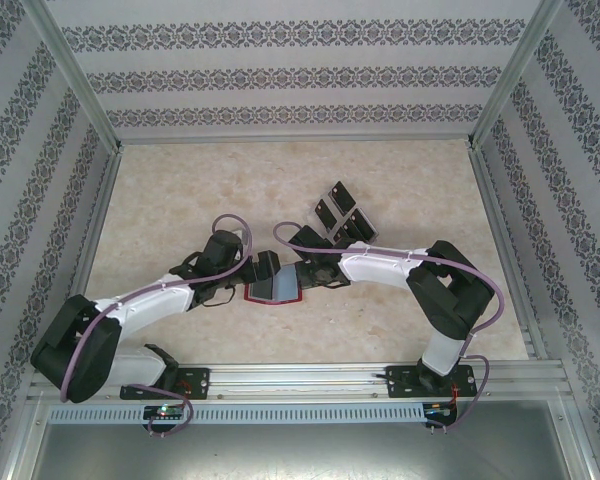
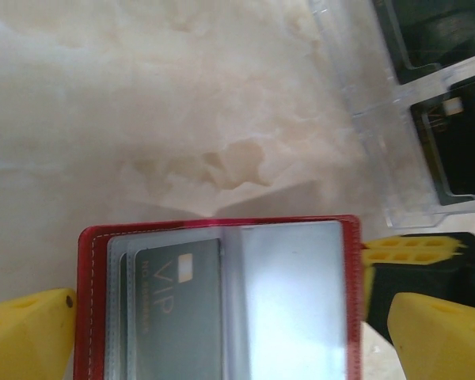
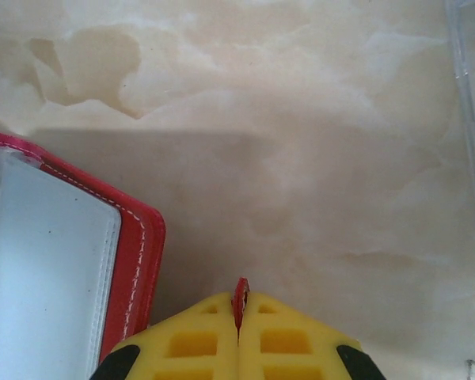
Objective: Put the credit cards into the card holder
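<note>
The card holder (image 1: 273, 291) lies open on the table, a red wallet with clear sleeves. In the left wrist view one black credit card (image 2: 178, 309) marked VIP sits in the left sleeve of the card holder (image 2: 95, 261), and the right sleeve is bare. My left gripper (image 2: 229, 317) is open, with a yellow finger on each side of the wallet. My right gripper (image 3: 239, 305) is shut on the wallet's red snap tab (image 3: 240, 291), beside the card holder (image 3: 138, 237). More credit cards (image 1: 340, 214) lie in a clear tray behind it, and the left wrist view shows these credit cards (image 2: 459, 146) too.
The transparent plastic tray (image 2: 364, 119) holding the loose cards stands just beyond the wallet, to the right. Its edge (image 3: 469, 119) runs down the right side of the right wrist view. Patterned walls and metal rails (image 1: 290, 140) enclose the marble tabletop (image 1: 180, 200).
</note>
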Robot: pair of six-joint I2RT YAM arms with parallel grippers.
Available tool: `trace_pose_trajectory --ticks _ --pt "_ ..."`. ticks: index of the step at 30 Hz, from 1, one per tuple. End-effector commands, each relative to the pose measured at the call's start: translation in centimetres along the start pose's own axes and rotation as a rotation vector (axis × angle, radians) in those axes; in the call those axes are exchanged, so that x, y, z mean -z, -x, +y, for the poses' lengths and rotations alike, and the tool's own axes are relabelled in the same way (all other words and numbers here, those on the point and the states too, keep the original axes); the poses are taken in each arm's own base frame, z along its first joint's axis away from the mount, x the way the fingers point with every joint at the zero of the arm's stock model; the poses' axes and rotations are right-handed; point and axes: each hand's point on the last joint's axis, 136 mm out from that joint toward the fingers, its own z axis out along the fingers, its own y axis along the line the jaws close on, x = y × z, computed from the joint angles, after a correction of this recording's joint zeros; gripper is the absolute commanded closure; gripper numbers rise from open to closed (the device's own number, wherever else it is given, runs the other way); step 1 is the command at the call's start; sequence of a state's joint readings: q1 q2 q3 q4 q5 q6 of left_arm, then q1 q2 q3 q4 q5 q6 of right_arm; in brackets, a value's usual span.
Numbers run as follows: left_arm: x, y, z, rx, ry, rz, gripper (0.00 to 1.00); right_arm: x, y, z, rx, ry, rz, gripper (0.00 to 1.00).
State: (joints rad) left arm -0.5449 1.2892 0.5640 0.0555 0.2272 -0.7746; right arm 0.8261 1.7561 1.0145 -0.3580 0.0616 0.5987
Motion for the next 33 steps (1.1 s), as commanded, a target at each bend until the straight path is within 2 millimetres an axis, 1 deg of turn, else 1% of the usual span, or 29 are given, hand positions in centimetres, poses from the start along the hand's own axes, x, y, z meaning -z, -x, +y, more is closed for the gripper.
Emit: trace_pose_trajectory --ticks 1,2,6,10,13,16,20,24,26,28,31,33 --pt "0.7 1.3 -3.5 0.014 -0.12 -0.047 0.0 1.3 1.5 0.4 -0.019 0.032 -0.037 0.85" --pt "0.8 1.4 -4.0 0.016 -0.134 -0.052 0.0 1.4 1.5 0.1 -0.026 0.03 -0.039 0.78" --pt "0.7 1.3 -5.5 0.017 -0.17 -0.055 0.0 2.5 2.1 -0.6 -0.051 0.038 -0.065 0.65" --pt "0.3 0.9 -7.4 -0.004 -0.195 -0.052 0.0 4.1 2.7 -1.3 -0.074 0.05 -0.099 0.59" --pt "-0.2 0.5 -9.1 -0.023 -0.222 -0.051 0.0 5.3 2.9 -1.9 -0.093 0.06 -0.122 0.55" --pt "-0.8 -0.2 -10.7 -0.033 -0.246 -0.046 0.0 6.6 2.8 -2.7 -0.123 0.067 -0.143 0.54" --pt "-2.1 -1.8 -12.3 -0.043 -0.267 -0.032 0.0 8.0 2.1 -4.8 -0.181 0.057 -0.166 0.52" --pt "-3.5 -3.4 -13.0 -0.034 -0.277 -0.015 0.0 9.0 0.8 -7.2 -0.247 0.044 -0.181 0.52" --pt "-4.0 -3.8 -13.0 -0.025 -0.278 -0.008 0.0 9.4 0.4 -7.9 -0.266 0.05 -0.185 0.52" --pt "-4.1 -3.7 -12.8 -0.019 -0.274 -0.017 0.0 9.8 0.1 -7.9 -0.271 0.062 -0.187 0.52" --pt "-3.7 -3.3 -13.0 -0.04 -0.261 -0.029 0.0 10.0 -0.3 -7.4 -0.272 0.094 -0.177 0.52" --pt "-3.1 -2.6 -13.2 -0.053 -0.257 -0.058 0.0 10.1 -0.6 -6.7 -0.275 0.128 -0.176 0.53"
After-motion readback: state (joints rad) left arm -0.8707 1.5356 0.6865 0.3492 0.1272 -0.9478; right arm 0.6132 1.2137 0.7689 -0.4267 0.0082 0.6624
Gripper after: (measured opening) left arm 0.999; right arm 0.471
